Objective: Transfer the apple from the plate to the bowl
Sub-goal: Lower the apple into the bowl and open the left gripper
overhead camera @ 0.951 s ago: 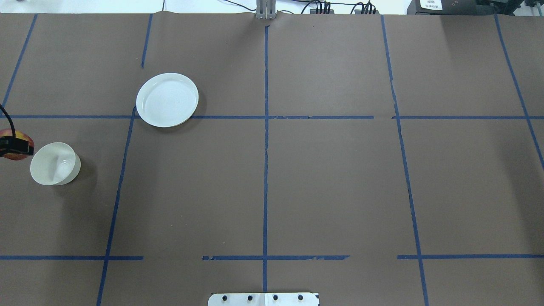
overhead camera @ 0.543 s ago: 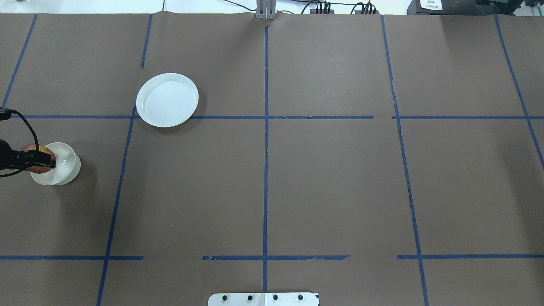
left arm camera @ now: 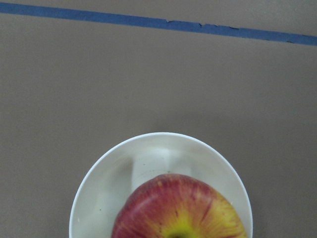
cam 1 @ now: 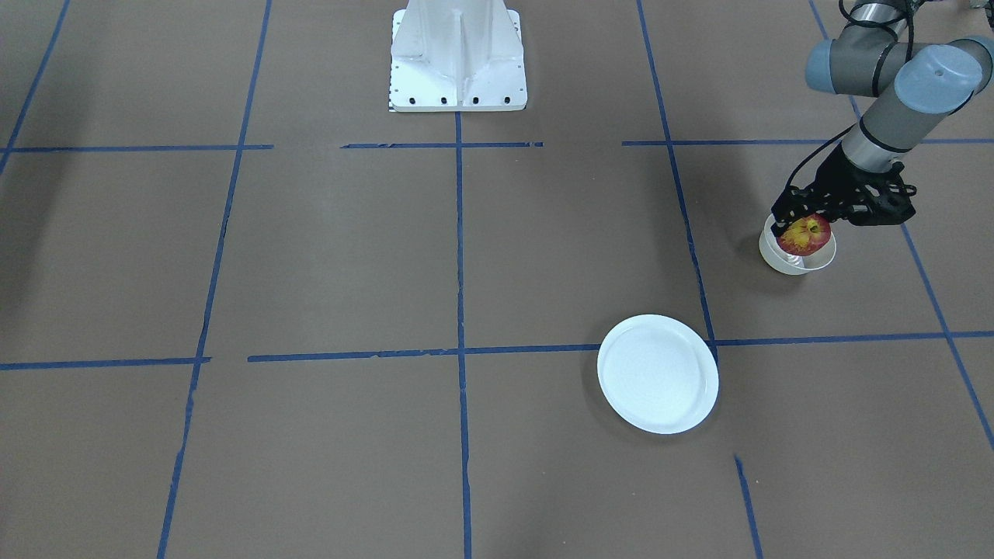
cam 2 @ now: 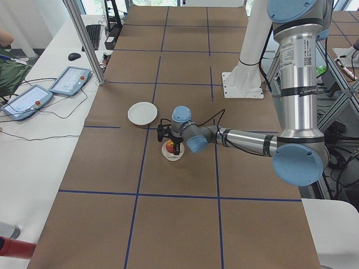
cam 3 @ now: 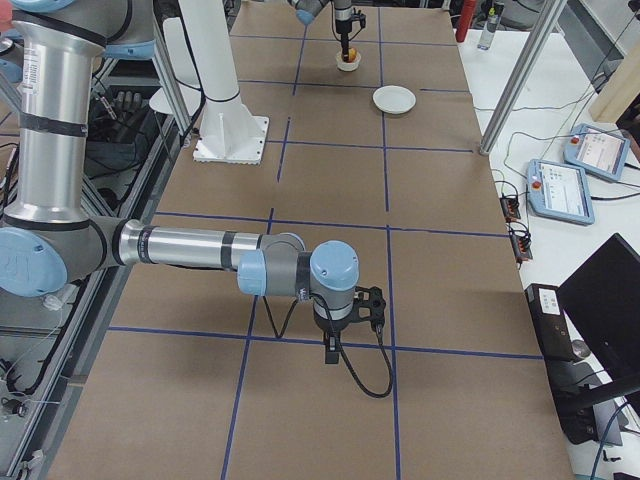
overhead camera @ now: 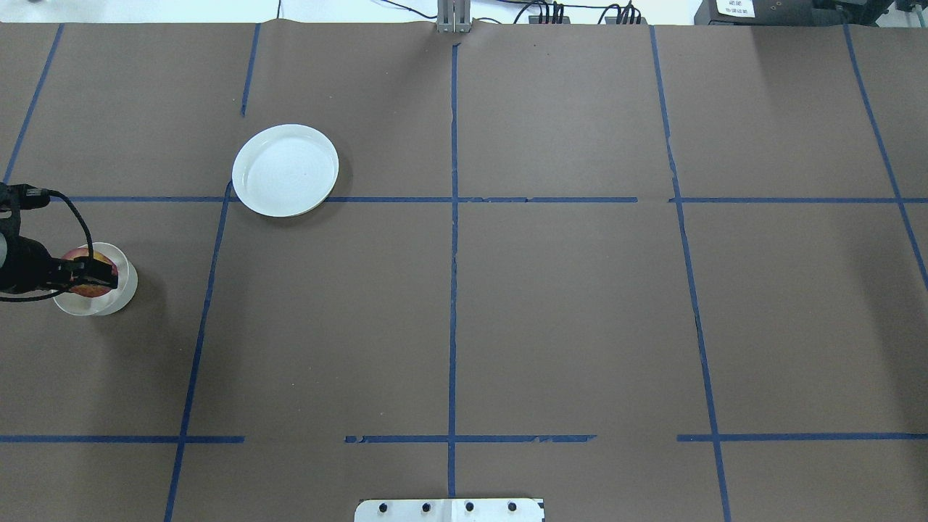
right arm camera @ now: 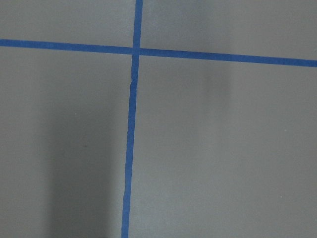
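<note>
The red and yellow apple is held in my left gripper, which is shut on it. It hangs over the small deep white bowl at about rim height. In the overhead view the gripper and apple cover most of the bowl at the table's left edge. The left wrist view shows the apple above the bowl's inside. The flat white plate lies empty further back. My right gripper shows only in the exterior right view, and it is open.
Brown paper with blue tape lines covers the table. The robot's white base stands at the middle of the near edge. Two teach pendants lie on the side desk beyond the far edge.
My left gripper has moved to the right with the apple, from beside the bowl's left rim to over the bowl. The plate and bowl have not moved.
</note>
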You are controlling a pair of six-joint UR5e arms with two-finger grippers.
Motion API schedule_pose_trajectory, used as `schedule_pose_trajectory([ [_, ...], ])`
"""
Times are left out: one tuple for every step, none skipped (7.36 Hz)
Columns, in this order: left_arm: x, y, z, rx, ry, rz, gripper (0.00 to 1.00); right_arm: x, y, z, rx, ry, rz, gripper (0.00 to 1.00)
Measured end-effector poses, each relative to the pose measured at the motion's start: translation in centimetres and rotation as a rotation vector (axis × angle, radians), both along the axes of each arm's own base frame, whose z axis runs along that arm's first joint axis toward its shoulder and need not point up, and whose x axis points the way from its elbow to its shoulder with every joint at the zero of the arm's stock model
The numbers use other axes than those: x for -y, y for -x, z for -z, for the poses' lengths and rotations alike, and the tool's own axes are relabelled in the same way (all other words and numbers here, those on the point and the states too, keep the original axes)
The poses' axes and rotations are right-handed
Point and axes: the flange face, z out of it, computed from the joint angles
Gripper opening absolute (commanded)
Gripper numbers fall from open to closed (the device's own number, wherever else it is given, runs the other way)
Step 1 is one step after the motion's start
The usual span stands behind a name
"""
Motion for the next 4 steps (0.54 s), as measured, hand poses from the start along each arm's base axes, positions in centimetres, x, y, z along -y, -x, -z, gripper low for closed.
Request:
schedule_pose_trajectory([
  [0.13,0.00,-0.07,0.006,-0.004,0.007,0.99,0.00,0.00,0.00,0.000,0.000,0.000,1.00],
  [0.19,0.03,-0.13,0.010,-0.006,0.011,0.99,0.00,-0.02,0.01,0.000,0.000,0.000,1.00],
  [0.21,0.06,-0.16,0.012,-0.006,0.013,0.99,0.00,-0.02,0.01,0.000,0.000,-0.001,1.00],
  [0.21,0.08,-0.17,0.012,-0.007,0.014,0.99,0.00,-0.02,0.00,0.000,0.000,0.000,1.00],
])
